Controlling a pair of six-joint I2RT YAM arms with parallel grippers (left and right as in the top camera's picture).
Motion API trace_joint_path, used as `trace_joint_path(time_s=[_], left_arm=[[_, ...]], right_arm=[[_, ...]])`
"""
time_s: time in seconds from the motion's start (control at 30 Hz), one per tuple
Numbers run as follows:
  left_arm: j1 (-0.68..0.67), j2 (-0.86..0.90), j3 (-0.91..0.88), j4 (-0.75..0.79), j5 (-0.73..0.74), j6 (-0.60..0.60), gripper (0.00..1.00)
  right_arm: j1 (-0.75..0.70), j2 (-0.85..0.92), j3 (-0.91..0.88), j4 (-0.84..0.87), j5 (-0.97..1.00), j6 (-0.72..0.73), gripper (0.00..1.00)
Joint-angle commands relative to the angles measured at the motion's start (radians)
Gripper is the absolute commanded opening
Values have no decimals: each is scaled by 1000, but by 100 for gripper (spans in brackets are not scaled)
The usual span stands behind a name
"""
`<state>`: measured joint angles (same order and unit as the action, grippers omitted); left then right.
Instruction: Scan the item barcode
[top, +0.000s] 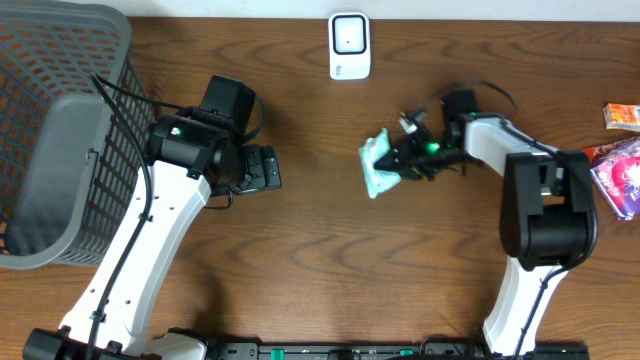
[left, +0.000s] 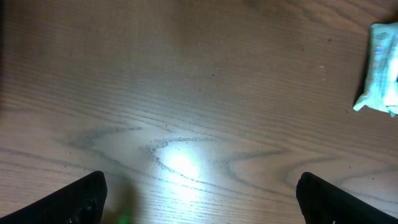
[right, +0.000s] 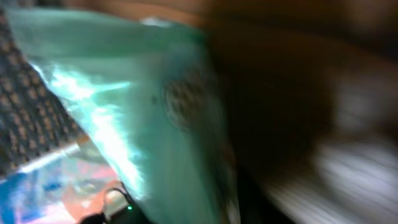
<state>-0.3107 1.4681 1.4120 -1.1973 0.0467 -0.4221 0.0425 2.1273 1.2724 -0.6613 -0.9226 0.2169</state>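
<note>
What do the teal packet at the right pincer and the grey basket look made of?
Teal packet: thin glossy plastic film, judging by the bright sheen and soft creases in the right wrist view. Grey basket: open mesh walls with a matte finish. It is probably moulded plastic, though coated wire cannot be ruled out.

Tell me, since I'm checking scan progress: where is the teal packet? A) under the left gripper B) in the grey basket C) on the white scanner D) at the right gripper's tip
D: the overhead view shows the teal packet at the tip of the right gripper, apart from the white scanner, the left gripper and the grey basket.
</note>
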Motion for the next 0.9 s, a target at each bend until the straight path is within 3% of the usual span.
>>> trace_joint_path(time_s=[0.0, 0.03, 0.1, 0.43, 0.53, 0.57, 0.6, 0.7, 0.73, 0.8, 0.87], left_arm=[[-3, 2, -4, -3, -9, 6, 98], [-3, 2, -4, -3, -9, 6, 98], [-3, 2, -4, -3, -9, 6, 98], [-3, 2, -4, -3, -9, 6, 98], [-3, 2, -4, -3, -9, 6, 98], [-3, 2, -4, -3, -9, 6, 98], [-3, 2, -4, -3, -9, 6, 98], [-3, 2, -4, -3, -9, 6, 98], [-3, 2, -4, -3, -9, 6, 98], [-3, 2, -4, -3, -9, 6, 98], [-3, 2, -4, -3, -9, 6, 98]], right_arm=[[-67, -2, 1, -39, 65, 31, 54], [-85, -8, 10, -63, 79, 27, 66], [-117, -34, 39, -118, 100, 2, 73], [-77, -216, 120, -252, 350, 23, 88], [-23, -210, 117, -234, 363, 39, 87], [-4, -206, 115, -223, 382, 55, 83], [18, -203, 112, -208, 407, 71, 71], [93, -186, 109, -168, 509, 135, 23], [106, -182, 109, -163, 525, 146, 13], [141, -171, 109, -145, 565, 169, 1], [168, -160, 108, -140, 602, 180, 1]])
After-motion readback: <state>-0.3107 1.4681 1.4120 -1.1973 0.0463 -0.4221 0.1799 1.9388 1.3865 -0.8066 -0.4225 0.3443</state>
